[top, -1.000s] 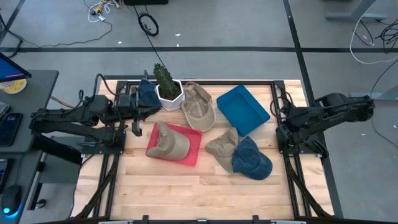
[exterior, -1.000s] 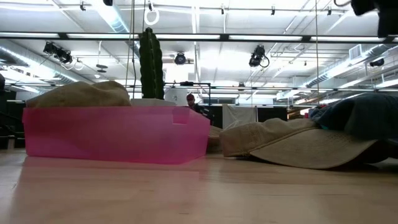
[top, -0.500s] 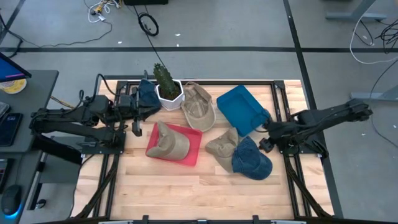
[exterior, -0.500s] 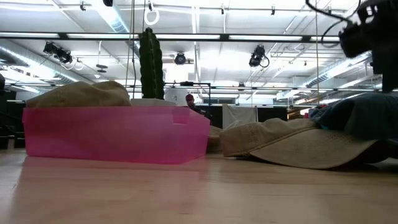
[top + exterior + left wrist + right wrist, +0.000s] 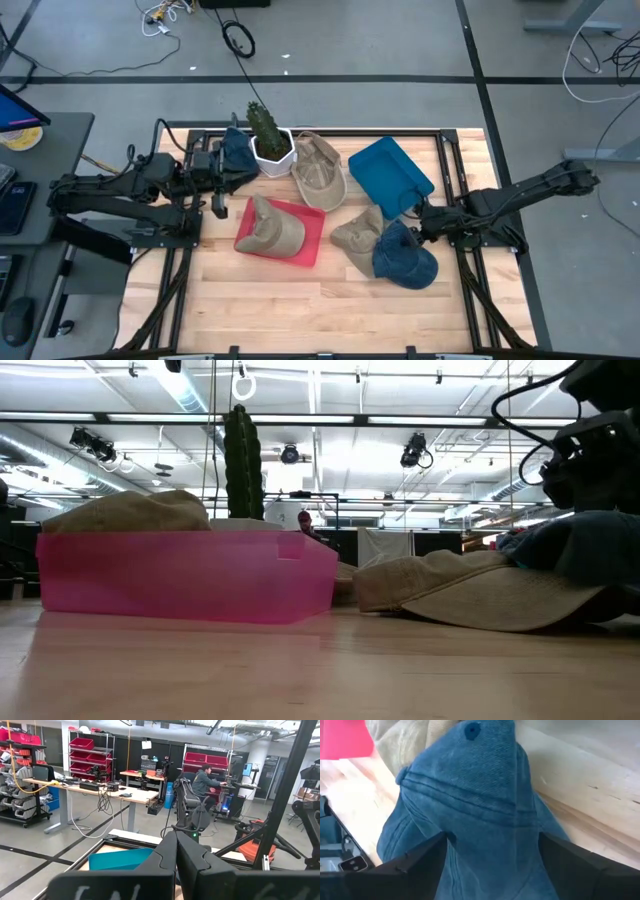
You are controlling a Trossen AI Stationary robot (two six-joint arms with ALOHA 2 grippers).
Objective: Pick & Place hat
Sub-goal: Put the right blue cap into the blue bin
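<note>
Right pincer: right gripper (image 5: pixel 418 226) hangs just beside the blue hat (image 5: pixel 404 254) at its far edge; jaws spread wide, holding nothing; in the right wrist view its two dark fingers (image 5: pixel 407 862) straddle the denim crown

Blue hat: lies on the table (image 5: pixel 300 300) toward the right side, crown button up; it overlaps the tan hat (image 5: pixel 357 235) beside it, so the two touch

Snag risk: closing here could pinch tan cloth along with blue, since the hats overlap; both might then lift or drag together

Slip risk: the crown is soft and rounded; a shallow bite may gather only a fold, and the hat could sag or slide out

Blue tray: blue tray (image 5: pixel 391 177) sits just beyond the gripper, empty as far as the high view shows; its near corner is close to the arm's path, and a low carry might clip the rim

Edge: the dark frame rail runs close along the right side of the table, near the arm's wrist; little room there

Open room: bare wood in front of the hats gives the widest clearance

Farther off: red tray (image 5: pixel 281 232) holds another tan hat; a third tan hat (image 5: pixel 319 172) and a potted cactus (image 5: pixel 268 139) stand behind

Left pincer: left gripper (image 5: pixel 214 172) waits, shut, at the table's left edge
</note>
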